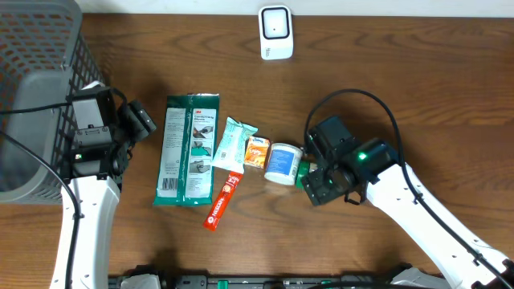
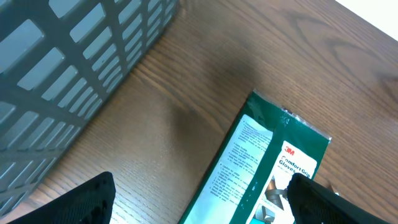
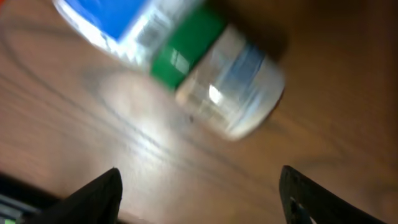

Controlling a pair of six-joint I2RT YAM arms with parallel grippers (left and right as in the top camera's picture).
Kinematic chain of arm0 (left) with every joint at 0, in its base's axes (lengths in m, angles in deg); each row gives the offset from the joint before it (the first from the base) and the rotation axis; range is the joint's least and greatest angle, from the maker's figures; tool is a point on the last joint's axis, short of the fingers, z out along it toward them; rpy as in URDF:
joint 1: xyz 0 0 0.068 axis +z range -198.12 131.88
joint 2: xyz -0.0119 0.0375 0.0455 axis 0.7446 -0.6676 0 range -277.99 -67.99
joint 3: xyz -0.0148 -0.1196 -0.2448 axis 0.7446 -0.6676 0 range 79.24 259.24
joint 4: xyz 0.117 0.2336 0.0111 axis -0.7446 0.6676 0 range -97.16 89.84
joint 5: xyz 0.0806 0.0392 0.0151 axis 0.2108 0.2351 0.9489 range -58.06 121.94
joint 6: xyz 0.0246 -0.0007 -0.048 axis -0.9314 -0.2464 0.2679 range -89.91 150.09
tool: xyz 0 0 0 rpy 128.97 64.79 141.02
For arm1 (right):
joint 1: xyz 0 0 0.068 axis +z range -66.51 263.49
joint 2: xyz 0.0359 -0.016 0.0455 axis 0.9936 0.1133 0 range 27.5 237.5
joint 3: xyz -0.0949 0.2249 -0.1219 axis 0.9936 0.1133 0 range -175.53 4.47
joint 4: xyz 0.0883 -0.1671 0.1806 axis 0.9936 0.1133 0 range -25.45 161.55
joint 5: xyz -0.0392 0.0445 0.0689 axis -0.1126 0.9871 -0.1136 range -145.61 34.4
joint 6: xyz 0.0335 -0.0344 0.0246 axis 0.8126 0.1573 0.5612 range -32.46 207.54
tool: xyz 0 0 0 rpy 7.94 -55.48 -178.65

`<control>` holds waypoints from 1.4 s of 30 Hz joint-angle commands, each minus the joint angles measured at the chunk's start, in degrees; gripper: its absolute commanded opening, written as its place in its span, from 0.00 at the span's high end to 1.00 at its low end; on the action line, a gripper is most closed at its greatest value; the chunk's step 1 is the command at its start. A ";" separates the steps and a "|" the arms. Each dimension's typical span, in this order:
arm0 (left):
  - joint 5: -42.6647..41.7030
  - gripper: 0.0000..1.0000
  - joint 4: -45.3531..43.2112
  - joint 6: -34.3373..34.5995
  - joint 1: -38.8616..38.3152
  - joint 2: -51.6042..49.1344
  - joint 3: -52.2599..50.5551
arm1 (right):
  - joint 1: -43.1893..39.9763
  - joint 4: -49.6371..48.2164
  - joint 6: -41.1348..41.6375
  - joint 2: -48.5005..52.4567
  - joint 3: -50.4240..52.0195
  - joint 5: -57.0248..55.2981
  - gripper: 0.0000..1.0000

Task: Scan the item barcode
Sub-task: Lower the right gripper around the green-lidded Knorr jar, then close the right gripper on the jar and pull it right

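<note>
Since the right end effector (image 1: 312, 183) is spread beside the lying bottle (image 1: 283, 163), a nudge could roll its barcode under.

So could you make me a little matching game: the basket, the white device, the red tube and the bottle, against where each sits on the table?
Things:
1 basket
2 white device
3 red tube
4 bottle

Places:
A just in front of the right gripper
B far edge of the table, middle
C left edge of the table
D by the green pack's near right corner

Pairs: 1-C, 2-B, 3-D, 4-A
</note>
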 commanded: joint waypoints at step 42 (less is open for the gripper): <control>0.70 0.12 1.22 0.35 0.20 0.57 1.57 | -4.87 -29.20 30.97 -0.28 17.14 0.70 0.01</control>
